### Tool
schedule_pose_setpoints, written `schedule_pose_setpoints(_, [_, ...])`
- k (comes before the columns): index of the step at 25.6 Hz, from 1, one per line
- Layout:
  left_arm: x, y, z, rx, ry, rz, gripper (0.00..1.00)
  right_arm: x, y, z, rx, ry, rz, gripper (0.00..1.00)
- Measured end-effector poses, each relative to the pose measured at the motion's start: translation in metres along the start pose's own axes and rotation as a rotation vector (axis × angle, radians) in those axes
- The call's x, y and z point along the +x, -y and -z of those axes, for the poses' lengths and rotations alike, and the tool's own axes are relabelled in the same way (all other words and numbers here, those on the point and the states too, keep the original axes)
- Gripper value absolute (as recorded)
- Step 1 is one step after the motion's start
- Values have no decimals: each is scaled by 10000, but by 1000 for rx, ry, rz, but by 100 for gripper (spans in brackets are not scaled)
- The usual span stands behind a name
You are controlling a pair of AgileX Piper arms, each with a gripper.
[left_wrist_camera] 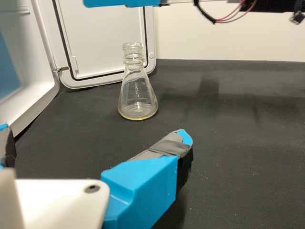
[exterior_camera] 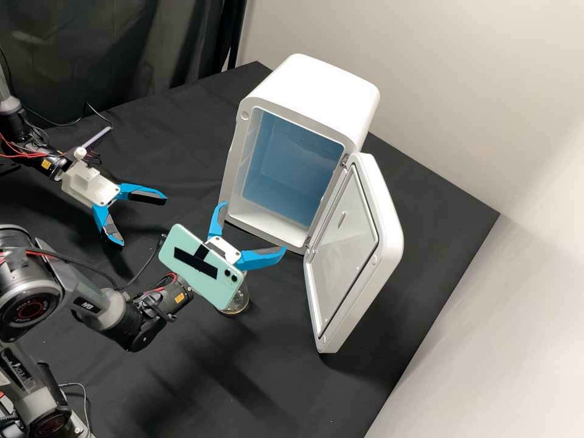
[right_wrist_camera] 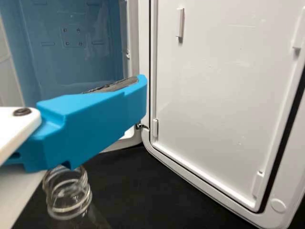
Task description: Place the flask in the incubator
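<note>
- Flask [left_wrist_camera: 137, 88]: clear glass, conical, threaded neck, uncapped. Faint yellowish ring at the base, possibly residue.
- Flask stands upright on the table [exterior_camera: 201, 377], just outside the incubator [exterior_camera: 316, 91], near the foot of its open door [exterior_camera: 359, 255].
- Incubator: white shell, blue cavity, door swung wide.
- Right end effector [exterior_camera: 252, 228]: released, fingers spread wide, hanging over the flask neck and holding nothing.
- Left end effector [exterior_camera: 141, 220]: released, fingers spread, well apart from the flask and pointed toward it.
</note>
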Motion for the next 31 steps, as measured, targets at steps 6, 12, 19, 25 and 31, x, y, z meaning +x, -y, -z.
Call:
schedule_pose_setpoints(6, [0,0,0,0,0,0,100,-203,-12,-28,5,-2,27,100])
schedule_pose_setpoints(12, [0,0,0,0,0,0,100,-362,20,-124,8,36,63,100])
schedule_pose_setpoints(19, [-13,10,-4,0,3,1,100,-463,61,-242,16,95,90,100])
schedule_pose_setpoints(25, [-21,14,-7,-22,5,1,100,-486,125,-361,36,155,121,100])
schedule_pose_setpoints(31, [-32,17,-15,-21,11,1,100,-445,202,-440,4,194,152,100])
